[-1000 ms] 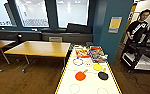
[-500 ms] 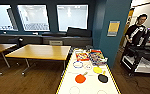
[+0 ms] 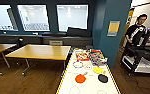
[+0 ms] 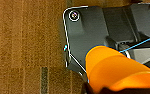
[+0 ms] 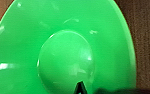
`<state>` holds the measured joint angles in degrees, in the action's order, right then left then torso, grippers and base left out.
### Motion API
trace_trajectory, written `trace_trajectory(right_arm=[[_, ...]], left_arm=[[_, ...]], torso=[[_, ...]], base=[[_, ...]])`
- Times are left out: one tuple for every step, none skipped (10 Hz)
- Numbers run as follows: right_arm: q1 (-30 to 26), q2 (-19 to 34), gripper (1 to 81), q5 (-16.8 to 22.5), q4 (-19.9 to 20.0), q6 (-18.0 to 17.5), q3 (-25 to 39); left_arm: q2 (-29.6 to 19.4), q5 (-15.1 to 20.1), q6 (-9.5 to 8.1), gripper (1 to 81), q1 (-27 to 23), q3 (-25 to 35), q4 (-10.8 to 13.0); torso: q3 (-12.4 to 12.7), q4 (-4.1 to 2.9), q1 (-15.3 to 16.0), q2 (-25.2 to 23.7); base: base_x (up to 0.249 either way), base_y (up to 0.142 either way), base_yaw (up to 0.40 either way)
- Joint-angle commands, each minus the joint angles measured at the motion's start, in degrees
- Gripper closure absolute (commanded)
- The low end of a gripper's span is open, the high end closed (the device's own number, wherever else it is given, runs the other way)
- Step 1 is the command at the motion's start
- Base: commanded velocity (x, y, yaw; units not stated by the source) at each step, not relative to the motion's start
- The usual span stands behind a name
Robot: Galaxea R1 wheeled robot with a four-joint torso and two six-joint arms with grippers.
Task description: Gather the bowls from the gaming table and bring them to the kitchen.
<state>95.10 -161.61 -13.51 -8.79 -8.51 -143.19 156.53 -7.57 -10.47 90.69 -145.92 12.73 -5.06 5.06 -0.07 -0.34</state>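
Two bowls: orange point(image 4: 116, 70), green point(image 5: 63, 50), at wrists.

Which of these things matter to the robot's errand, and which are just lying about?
Part of the job: orange bowl; green bowl; gaming table.

Just lying about: board-game boxes; wood-topped table; orange and black paddles; black cart.

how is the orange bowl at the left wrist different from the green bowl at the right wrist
Colour: the orange bowl is bright orange, the green bowl lime green. Angle: the orange bowl shows its outer side wall, while the green bowl faces its camera flat on, its round centre ringed by a wide rim. Backdrop: the orange bowl sits against the robot's dark plate, the green bowl against the wood floor. Both are plain, glossy and round.
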Motion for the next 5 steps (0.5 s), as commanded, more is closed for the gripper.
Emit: trace_trajectory(right_arm=[[-1.1,0.8,81.1,3.2,-0.8,0.8,-0.5],[-1.0,0.7,81.1,3.4,-0.8,0.8,-0.9],[-1.0,0.7,81.1,3.4,-0.7,0.8,-0.9],[-1.0,0.7,81.1,3.3,-0.7,0.8,-0.9],[-1.0,0.7,81.1,3.3,-0.7,0.8,-0.9]], left_arm=[[-0.9,2.9,0.63,81.1,-1.5,-0.3,1.3],[-0.8,3.0,0.63,81.1,-1.5,-0.3,1.3],[-0.6,3.1,0.72,81.1,-1.5,-0.3,1.4],[-0.4,3.2,0.63,81.1,-1.5,-0.3,1.4],[-0.2,3.3,0.63,81.1,-1.5,-0.3,1.5]], torso=[[0.0,0.0,0.1,0.0],[0.0,0.0,0.1,0.0],[0.0,0.0,0.2,0.1],[-0.1,0.0,0.3,0.1],[0.0,0.0,0.1,0.0]], base=[[0.0,0.0,0.0],[-0.062,0.0,0.0],[-0.077,0.0,0.0],[-0.088,0.0,0.0],[-0.088,0.0,0.0]])
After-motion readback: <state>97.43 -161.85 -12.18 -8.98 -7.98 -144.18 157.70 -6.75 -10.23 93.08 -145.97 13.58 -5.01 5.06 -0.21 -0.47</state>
